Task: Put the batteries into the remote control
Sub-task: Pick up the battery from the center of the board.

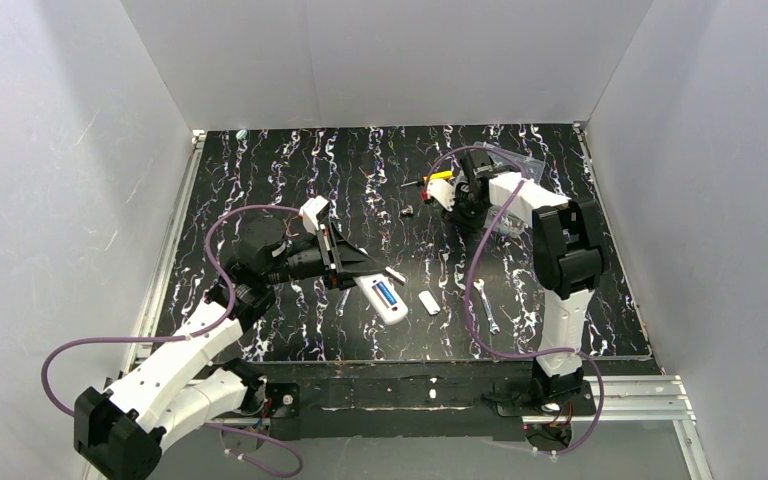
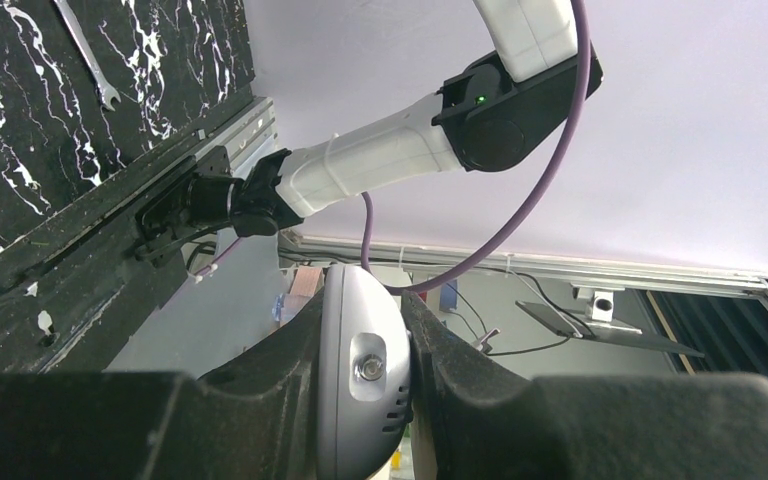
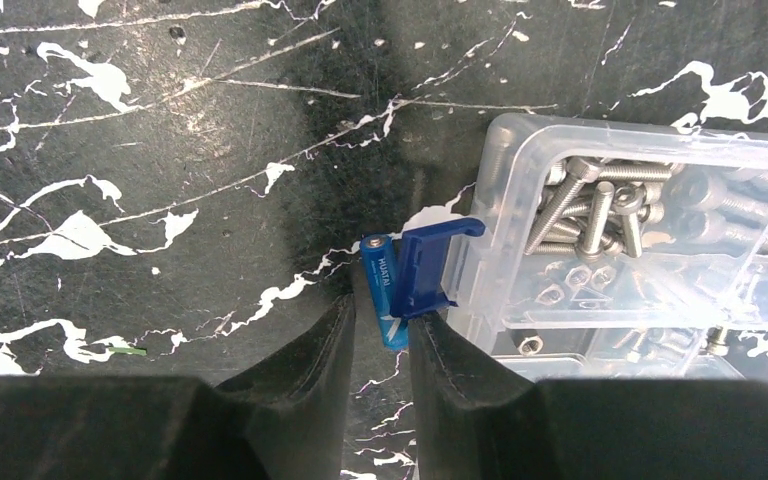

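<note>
Right wrist view showed the black marbled tabletop (image 3: 160,120) and, just right of the right fingers (image 3: 300,390), a clear plastic compartment box (image 3: 520,160) of screws. Elsewhere the left fingers (image 2: 480,400) were clamped on the slim white remote control (image 2: 360,370), its rounded end between them. One blue cylindrical battery (image 3: 380,275) lay between the partly open right fingers, ungripped.

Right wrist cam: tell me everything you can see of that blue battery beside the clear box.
The battery is a slim cylinder in a glossy blue wrap with small white lettering. It appears to lie slightly slanted on the black marbled table, its capped end pointing away from the camera. Its near end sits between the fingertips of the right gripper; whether they clamp it I cannot tell. One side rests against or just beside the blue latch of the clear box.
</note>
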Controlling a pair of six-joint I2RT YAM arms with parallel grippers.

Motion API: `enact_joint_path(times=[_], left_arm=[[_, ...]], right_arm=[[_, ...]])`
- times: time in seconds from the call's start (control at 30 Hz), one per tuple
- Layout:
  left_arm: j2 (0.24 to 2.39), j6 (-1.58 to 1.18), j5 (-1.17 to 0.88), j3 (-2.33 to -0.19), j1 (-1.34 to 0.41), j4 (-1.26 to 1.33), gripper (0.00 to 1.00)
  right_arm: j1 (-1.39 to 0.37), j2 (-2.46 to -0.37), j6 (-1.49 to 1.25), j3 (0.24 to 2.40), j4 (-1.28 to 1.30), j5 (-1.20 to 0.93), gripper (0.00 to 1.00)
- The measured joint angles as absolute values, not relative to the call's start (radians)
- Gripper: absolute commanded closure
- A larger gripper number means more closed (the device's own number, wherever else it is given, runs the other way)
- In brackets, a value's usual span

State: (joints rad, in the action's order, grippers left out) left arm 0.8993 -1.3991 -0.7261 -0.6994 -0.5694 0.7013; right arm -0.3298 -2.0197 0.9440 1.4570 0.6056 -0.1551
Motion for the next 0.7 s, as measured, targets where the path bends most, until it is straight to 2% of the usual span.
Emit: enact_joint_path(times=[0.17,0.53,0.7], left_arm=[[0.892,-1.399,-0.726,-0.695,-0.564,0.701,1.0],[0.891,-1.408,-0.727,-0.694,-0.558,0.706,1.0],[0.891,-1.414,-0.728,-0.693,-0.556,0.709,1.0]], right_arm=[[-0.344,-2.022,0.944,1.457,0.609,-0.148,0.68],[-0.37,-2.033,0.938,1.477,0.654,-0.171,0.83],[-0.371,-2.037,0.928,1.485,0.668,-0.183,0.83]])
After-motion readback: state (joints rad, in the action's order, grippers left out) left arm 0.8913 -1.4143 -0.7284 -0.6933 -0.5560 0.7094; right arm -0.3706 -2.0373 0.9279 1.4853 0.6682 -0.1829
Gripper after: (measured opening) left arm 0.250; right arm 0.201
